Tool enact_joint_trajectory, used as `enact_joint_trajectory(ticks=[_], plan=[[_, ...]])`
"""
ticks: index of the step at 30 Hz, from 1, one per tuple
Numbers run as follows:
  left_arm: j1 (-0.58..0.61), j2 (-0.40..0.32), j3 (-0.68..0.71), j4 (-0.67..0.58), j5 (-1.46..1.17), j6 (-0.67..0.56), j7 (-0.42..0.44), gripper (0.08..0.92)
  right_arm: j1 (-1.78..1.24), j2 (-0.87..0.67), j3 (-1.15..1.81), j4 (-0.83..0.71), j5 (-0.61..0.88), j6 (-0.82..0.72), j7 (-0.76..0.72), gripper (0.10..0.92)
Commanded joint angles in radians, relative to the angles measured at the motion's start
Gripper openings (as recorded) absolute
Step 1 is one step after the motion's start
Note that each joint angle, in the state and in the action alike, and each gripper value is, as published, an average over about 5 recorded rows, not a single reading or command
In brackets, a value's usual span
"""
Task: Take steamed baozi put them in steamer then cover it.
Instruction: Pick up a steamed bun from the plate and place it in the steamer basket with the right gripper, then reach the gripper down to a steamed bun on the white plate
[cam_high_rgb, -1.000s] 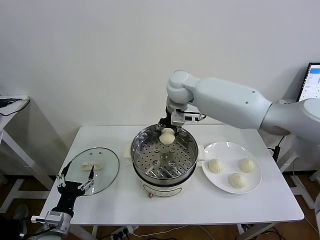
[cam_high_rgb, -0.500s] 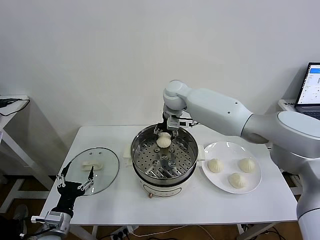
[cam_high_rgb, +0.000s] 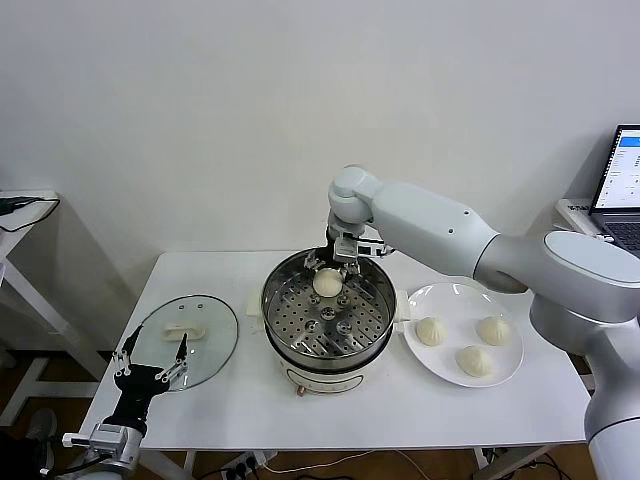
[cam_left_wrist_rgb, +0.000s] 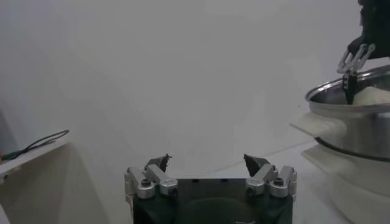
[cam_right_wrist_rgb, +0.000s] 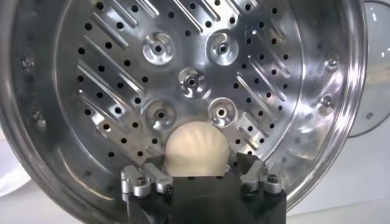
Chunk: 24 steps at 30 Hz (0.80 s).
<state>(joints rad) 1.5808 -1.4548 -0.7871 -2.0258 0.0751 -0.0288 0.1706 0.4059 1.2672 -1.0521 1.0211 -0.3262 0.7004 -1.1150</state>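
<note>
1. Evidently the step in hand was the placing of the first bun: the right pincer (cam_high_rgb: 337, 267) hung inside the steamer (cam_high_rgb: 300, 345), by its far rim, with its fingers standing apart on either side of a baozi (cam_high_rgb: 327, 282) rather than clamped on it.
2. In the right wrist view that baozi (cam_right_wrist_rgb: 196, 150) lay on the perforated tray (cam_right_wrist_rgb: 122, 73), off the centre and towards the wall, between the parted fingers; it seemed released, though whether a finger touched it could not be told.
3. The steamer stood at the middle of the tabletop (cam_high_rgb: 400, 420), slightly towards the front edge.
4. Three more buns waited on the white plate (cam_high_rgb: 440, 297) towards the right edge of the tabletop, well apart from one another: a near one (cam_high_rgb: 475, 361), a left one (cam_high_rgb: 431, 331) and a right one (cam_high_rgb: 494, 330).
5. The cover (cam_high_rgb: 215, 325) lay flat near the left edge, handle upward.
6. The left pincer (cam_high_rgb: 152, 362) rested at the front left corner, fingers apart, holding nothing, just at the cover's near rim.
7. The next move probably called for the right arm to lift straight up clear of the rim without nudging the bun, then travel to the plate.
8. The baozi looked pale cream, round, pleated on top, soft and easily dented.
</note>
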Motion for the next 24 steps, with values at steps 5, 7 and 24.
enact_joint_trajectory(ticks=[5,7,24], plan=[[0.008,-0.006,0.011,-0.009,0.008,-0.002,-0.004,0.823,0.302,-0.345,-0.121,0.283,0.472,-0.254,-0.139,0.823],[0.01,-0.008,0.016,-0.014,0.012,-0.002,-0.005,0.823,0.344,-0.441,-0.167,0.339,0.535,-0.338,-0.168,0.823],[0.016,-0.019,0.049,-0.026,0.038,-0.014,-0.009,0.823,0.016,-0.681,-0.128,0.305,0.514,-0.882,-0.138,0.823]])
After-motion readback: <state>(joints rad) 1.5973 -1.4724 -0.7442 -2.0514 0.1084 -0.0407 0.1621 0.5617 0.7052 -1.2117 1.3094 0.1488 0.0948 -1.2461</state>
